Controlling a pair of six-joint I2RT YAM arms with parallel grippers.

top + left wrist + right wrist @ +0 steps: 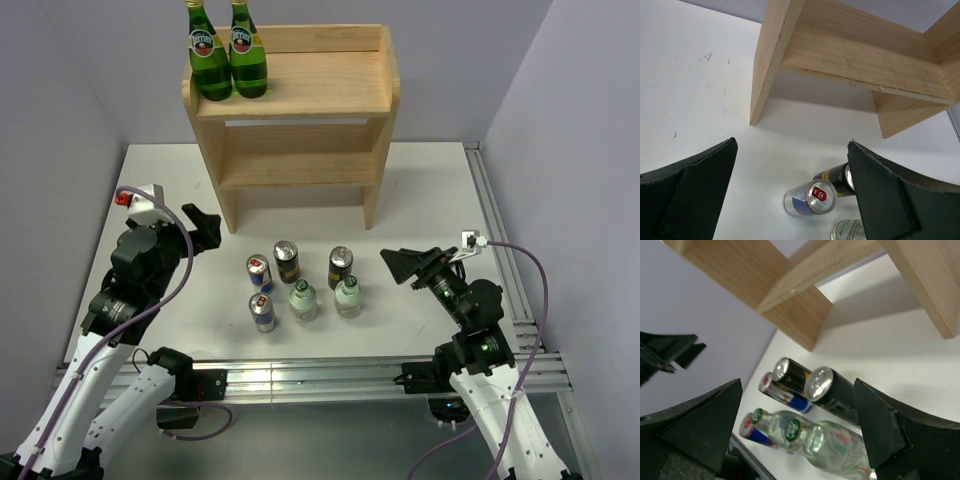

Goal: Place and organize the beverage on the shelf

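Note:
Six drinks stand on the white table in front of the wooden shelf [300,100]: two black-and-yellow cans [287,261] [340,267], two blue-silver cans [259,272] [262,312] and two clear green-capped bottles [303,300] [347,296]. My left gripper [205,228] is open and empty, left of the group; its wrist view shows a blue-silver can [810,198] between the fingers. My right gripper [405,265] is open and empty, right of the group; its wrist view shows the cans [832,390] and bottles [832,440].
Two large green glass bottles [226,55] stand on the left of the shelf's top tier. The table's metal rail [330,375] runs along the near edge and the right side. Grey walls close in on both sides.

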